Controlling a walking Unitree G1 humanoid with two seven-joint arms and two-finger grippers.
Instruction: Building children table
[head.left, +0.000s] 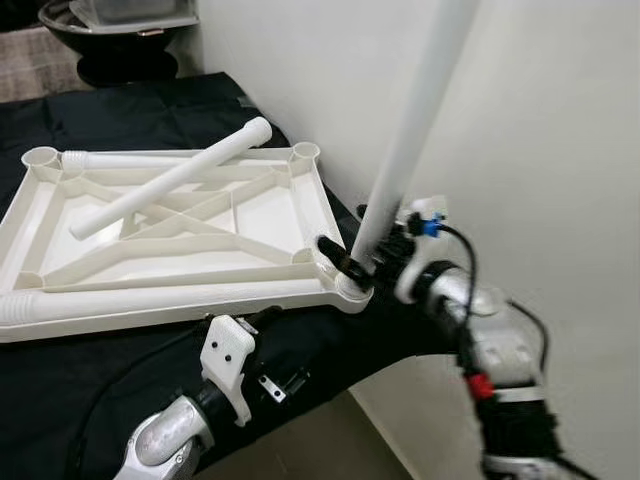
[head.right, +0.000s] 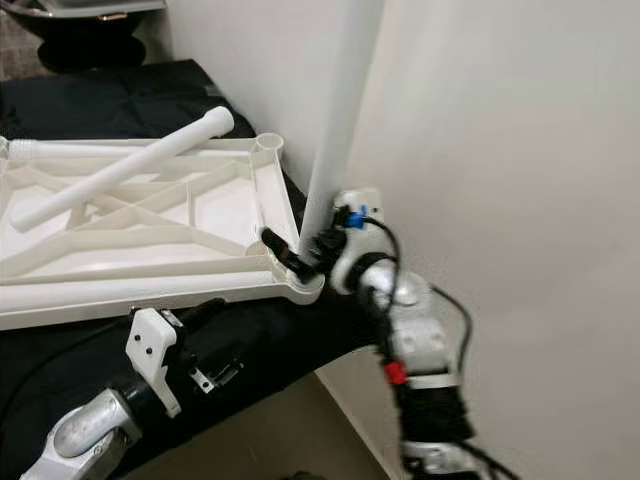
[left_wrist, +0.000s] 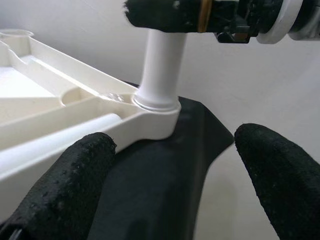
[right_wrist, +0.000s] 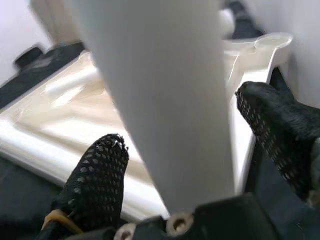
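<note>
Left eye view: a white children's tabletop (head.left: 170, 235) lies upside down on a black-covered worktop (head.left: 120, 120), its ribbed underside facing up. The right gripper (head.left: 345, 262) is at the tabletop's near right corner socket, where an upright white leg (head.left: 405, 150) stands (it rises past the top of the frame). In the right wrist view its 2 black fingers (right_wrist: 97, 175) sit on either side of the leg, though whether they actually press it I cannot tell. A loose leg (head.left: 170, 180) lies diagonally across the ribs. The left gripper (left_wrist: 170, 170) hangs just near of the tabletop's near edge, fingers spread wide and holding nothing.
</note>
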